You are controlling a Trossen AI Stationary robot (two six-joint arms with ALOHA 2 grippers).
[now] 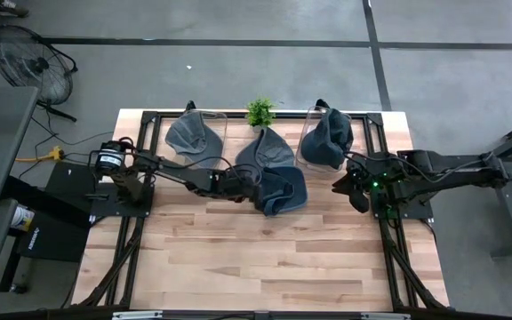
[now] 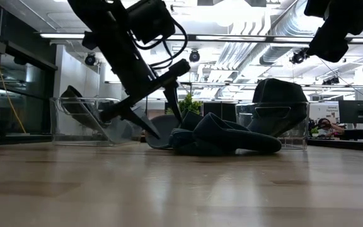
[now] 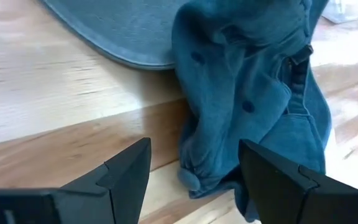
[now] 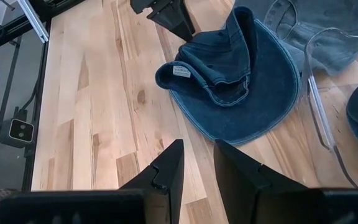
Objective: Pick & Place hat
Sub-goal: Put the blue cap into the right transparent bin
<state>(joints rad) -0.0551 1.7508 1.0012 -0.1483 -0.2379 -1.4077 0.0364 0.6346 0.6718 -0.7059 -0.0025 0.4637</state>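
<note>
A dark blue denim hat (image 1: 283, 188) lies crumpled on the wooden table (image 1: 238, 258), its brim flat on the wood and its crown folded over (image 4: 235, 81). My left gripper (image 1: 249, 188) comes at it from the table's left, slanting down, and is open. In the left wrist view its fingers (image 3: 129, 177) stand on either side of the hat's bunched near edge (image 3: 194, 177); no touch shows. My right gripper (image 1: 338, 188) waits to the hat's right, above the table, with a narrow gap and nothing between its fingers (image 4: 166, 168).
A paler blue-grey hat (image 1: 265, 149) lies just behind the dark one. Two clear bins stand at the far edge, left (image 1: 196, 133) and right (image 1: 323, 138), each with a hat in it. A small green plant (image 1: 259, 111) stands between them. Bare wood stretches toward the near edge.
</note>
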